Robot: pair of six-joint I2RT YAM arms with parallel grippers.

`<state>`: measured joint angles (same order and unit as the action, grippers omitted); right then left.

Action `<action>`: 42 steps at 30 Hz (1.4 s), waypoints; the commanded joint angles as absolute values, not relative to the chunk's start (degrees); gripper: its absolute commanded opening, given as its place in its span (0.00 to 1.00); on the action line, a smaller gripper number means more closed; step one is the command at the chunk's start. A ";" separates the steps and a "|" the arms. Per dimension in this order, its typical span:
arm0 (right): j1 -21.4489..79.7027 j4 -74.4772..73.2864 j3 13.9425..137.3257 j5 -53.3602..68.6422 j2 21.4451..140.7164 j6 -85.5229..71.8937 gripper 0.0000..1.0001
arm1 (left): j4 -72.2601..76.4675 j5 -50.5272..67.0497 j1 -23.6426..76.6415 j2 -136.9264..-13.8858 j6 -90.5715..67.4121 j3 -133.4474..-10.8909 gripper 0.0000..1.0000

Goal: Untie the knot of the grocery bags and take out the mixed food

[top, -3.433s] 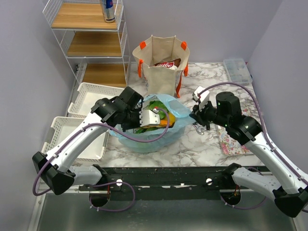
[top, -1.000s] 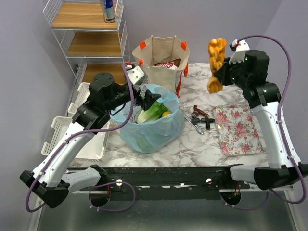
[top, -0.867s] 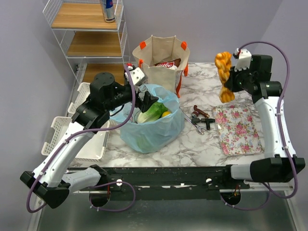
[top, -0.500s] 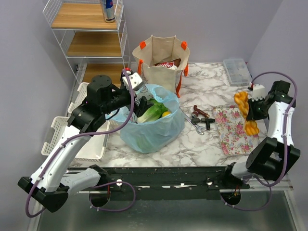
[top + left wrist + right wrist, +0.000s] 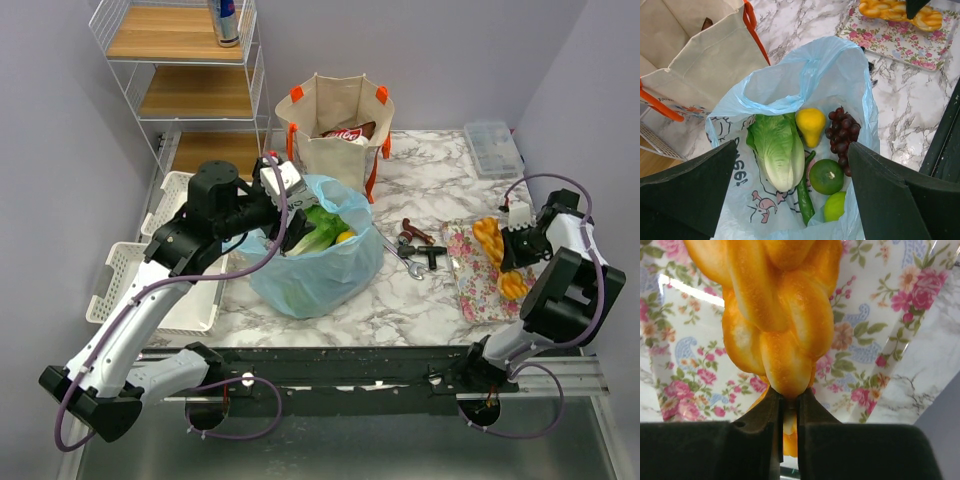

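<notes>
Gripping one braided bread loaf point(image 5: 775, 315) in my clenched right hand point(image 5: 788, 405), I hold it over one floral mat point(image 5: 860, 340) on the bench point(image 5: 420, 300). My left hand point(image 5: 792, 150) hangs spread wide, grasping nothing, above one open blue plastic bag point(image 5: 835, 65). The bag holds one lettuce point(image 5: 777, 150), one cucumber point(image 5: 804, 197), one yellow fruit point(image 5: 810, 125), two green fruits point(image 5: 826, 176) and one grape bunch point(image 5: 842, 135). One canvas tote point(image 5: 335, 140) stands behind.

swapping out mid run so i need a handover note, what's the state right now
Now: left pincer open, holding nothing, above the mouth of the blue plastic bag.
The right pincer is shut on the braided bread at the floral tray; contact with the tray is unclear.
Done: blue plastic bag untied and open; drink can on the top shelf.
Left: lettuce, yellow fruit, grapes, green fruit and cucumber in the bag; snack packet in the canvas tote.
</notes>
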<state>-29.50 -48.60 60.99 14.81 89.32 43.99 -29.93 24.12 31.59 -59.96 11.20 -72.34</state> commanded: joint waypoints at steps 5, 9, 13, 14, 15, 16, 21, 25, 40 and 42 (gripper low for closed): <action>-29.97 -44.30 60.96 11.22 95.42 44.29 0.41 | -34.95 24.21 31.20 -60.36 16.35 -68.99 0.92; -29.97 -47.41 63.96 13.70 92.56 43.40 0.89 | -37.78 23.76 30.25 -61.99 17.03 -68.00 0.88; -29.93 -53.95 71.82 19.90 90.02 40.73 1.00 | -38.93 27.21 30.15 -61.55 21.01 -64.93 0.83; -29.82 -56.03 74.31 22.62 89.75 39.83 1.00 | -38.98 28.60 30.21 -61.31 21.45 -64.18 0.80; -29.50 -58.94 77.48 26.21 89.63 39.21 1.00 | -39.53 30.32 30.28 -61.32 22.19 -63.65 0.78; -28.93 -61.20 80.70 29.29 89.64 37.83 1.00 | -40.38 32.45 30.68 -61.61 22.97 -63.63 0.76; -21.63 -66.75 90.72 43.42 88.21 29.22 1.00 | -43.99 34.21 36.16 -63.02 25.33 -61.80 0.62; -10.84 -60.58 93.38 47.08 84.47 18.68 1.00 | -44.25 34.90 41.63 -61.11 26.86 -56.69 0.47; 35.05 -32.42 93.62 27.55 86.17 -5.97 1.00 | -36.48 30.28 49.57 -59.88 29.37 -51.15 0.69; 37.70 -32.72 95.30 24.44 88.48 -5.62 1.00 | -35.87 29.55 49.57 -59.85 29.44 -51.15 0.71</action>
